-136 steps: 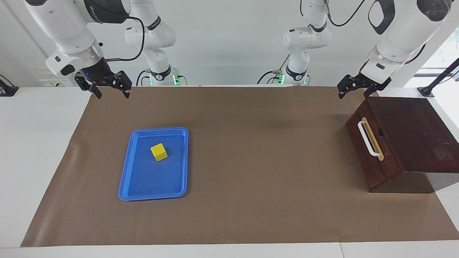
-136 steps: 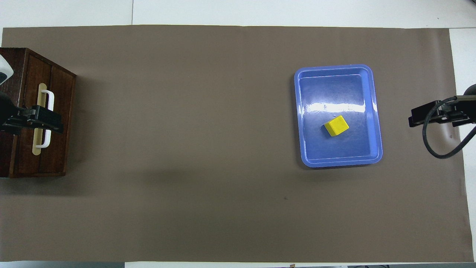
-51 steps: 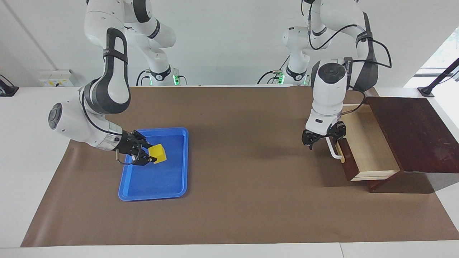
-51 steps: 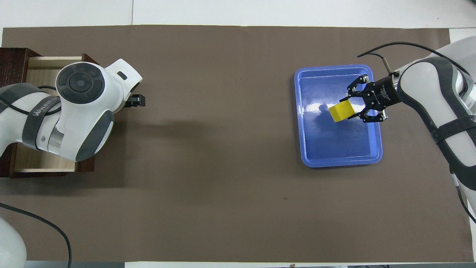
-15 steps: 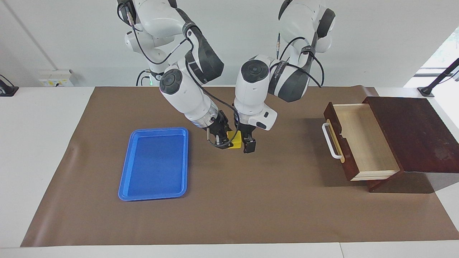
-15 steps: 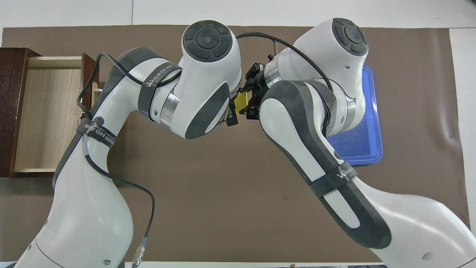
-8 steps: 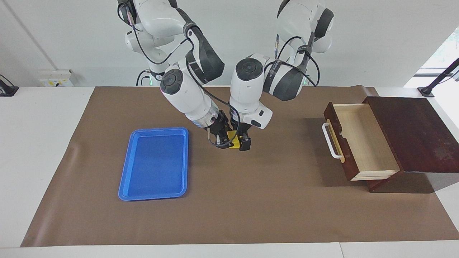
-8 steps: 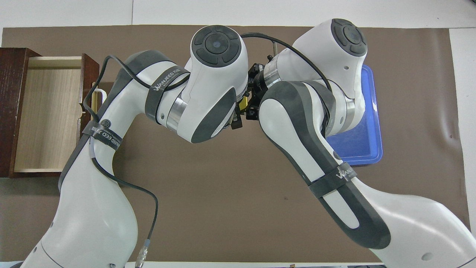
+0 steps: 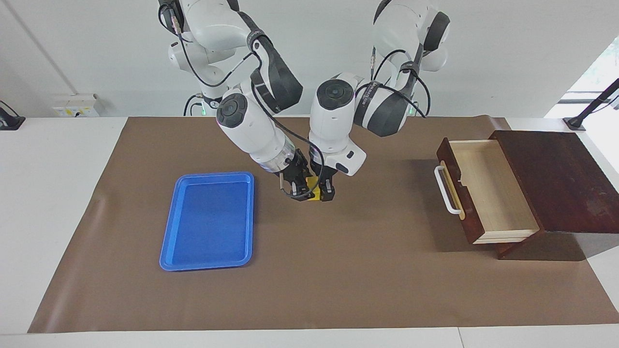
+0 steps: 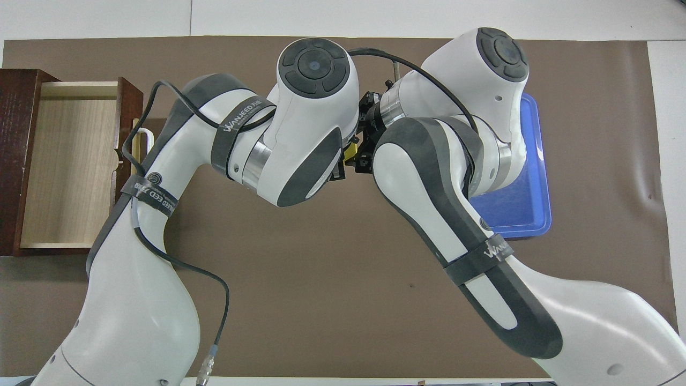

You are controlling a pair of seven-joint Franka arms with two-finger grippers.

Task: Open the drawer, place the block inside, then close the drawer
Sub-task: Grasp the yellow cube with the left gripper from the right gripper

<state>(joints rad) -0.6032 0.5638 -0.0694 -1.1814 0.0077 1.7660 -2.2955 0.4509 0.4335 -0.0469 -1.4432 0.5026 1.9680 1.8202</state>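
The yellow block (image 9: 314,189) hangs a little above the brown mat at the middle of the table, between both grippers. My right gripper (image 9: 303,190) is shut on it from the blue tray's side. My left gripper (image 9: 323,194) comes down from above and is shut on the same block from the drawer's side. In the overhead view only a sliver of the block (image 10: 350,153) shows between the two arms. The drawer (image 9: 488,191) stands pulled out of its dark wooden box (image 9: 556,179), its pale interior bare, its white handle (image 9: 444,190) facing the table's middle.
The blue tray (image 9: 208,220) lies with nothing in it toward the right arm's end of the table. In the overhead view both arms cover the mat's middle, with the drawer (image 10: 69,161) and tray (image 10: 528,209) showing at either side.
My left gripper has slid in over the block and closed on it; a second ago it stood open beside it. The right gripper has kept its hold.
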